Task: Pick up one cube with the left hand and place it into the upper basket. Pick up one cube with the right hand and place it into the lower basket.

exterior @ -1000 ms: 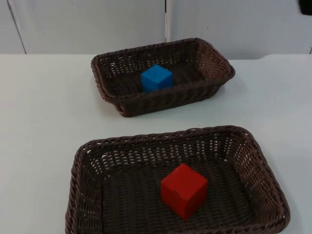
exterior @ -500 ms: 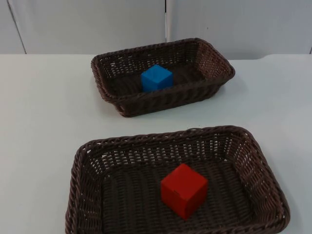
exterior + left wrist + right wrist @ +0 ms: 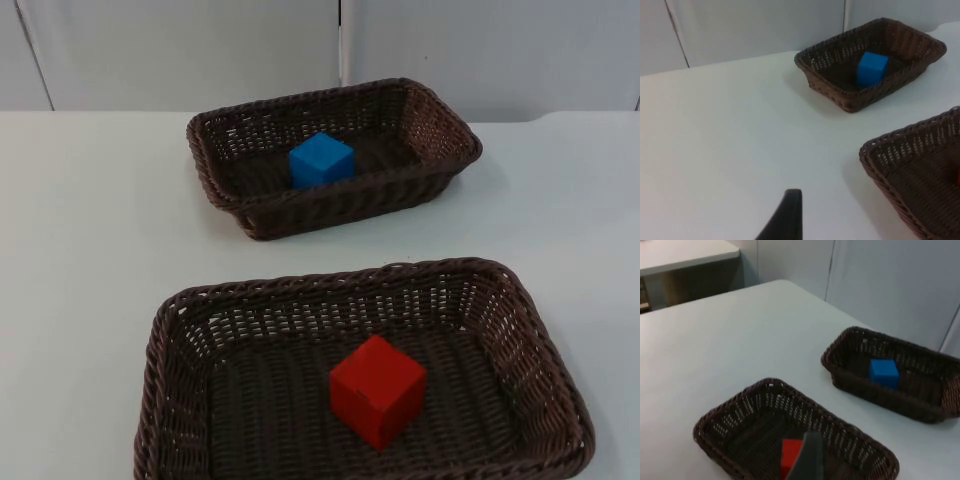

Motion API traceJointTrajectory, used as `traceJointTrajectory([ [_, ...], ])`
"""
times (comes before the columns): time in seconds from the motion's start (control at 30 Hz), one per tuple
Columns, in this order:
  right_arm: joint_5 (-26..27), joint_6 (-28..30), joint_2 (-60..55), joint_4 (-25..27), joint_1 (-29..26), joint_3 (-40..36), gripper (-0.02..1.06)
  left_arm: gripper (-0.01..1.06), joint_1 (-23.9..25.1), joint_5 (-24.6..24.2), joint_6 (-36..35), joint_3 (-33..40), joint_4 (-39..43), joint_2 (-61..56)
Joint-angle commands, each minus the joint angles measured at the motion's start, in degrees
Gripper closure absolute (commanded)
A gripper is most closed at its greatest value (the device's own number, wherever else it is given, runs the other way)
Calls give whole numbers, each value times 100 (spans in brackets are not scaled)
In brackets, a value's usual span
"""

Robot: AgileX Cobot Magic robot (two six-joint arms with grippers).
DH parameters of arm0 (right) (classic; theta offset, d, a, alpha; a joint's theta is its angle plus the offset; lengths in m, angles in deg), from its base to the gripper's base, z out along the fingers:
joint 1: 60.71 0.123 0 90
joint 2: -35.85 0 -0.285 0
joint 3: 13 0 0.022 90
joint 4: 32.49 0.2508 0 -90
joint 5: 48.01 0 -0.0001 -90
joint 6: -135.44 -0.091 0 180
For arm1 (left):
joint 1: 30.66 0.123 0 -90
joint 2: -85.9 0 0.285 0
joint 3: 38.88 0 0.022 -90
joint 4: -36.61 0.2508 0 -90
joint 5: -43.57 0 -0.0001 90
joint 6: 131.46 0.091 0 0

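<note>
A blue cube (image 3: 322, 160) lies inside the upper brown wicker basket (image 3: 340, 205) at the back of the table. A red cube (image 3: 378, 390) sits in the lower wicker basket (image 3: 340, 278) near the front edge. My left gripper (image 3: 789, 220) hangs over bare table to the left of both baskets, with the blue cube (image 3: 872, 69) far ahead of it. My right gripper (image 3: 809, 460) is held high to the right of the lower basket (image 3: 740, 405) and partly hides the red cube (image 3: 789, 455). Nothing is seen in either gripper.
The white table (image 3: 90, 230) stretches wide to the left of the baskets and between them. A grey partition wall (image 3: 200, 50) closes the far edge. Another light table (image 3: 685, 252) stands beyond this one's end.
A black piece of the right arm at the top view's upper right corner has pulled out of sight. Both cubes and both baskets stay put.
</note>
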Motion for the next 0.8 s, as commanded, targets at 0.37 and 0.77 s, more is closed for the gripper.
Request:
traceJointTrajectory([
  [0.37,-1170,-253,974,-144,28,-6,33,13,-17,-132,0,174,-114,-21],
  [0.77,-2155,-449,2081,104,28,-173,33,13,-17,-220,0,264,-134,-21],
])
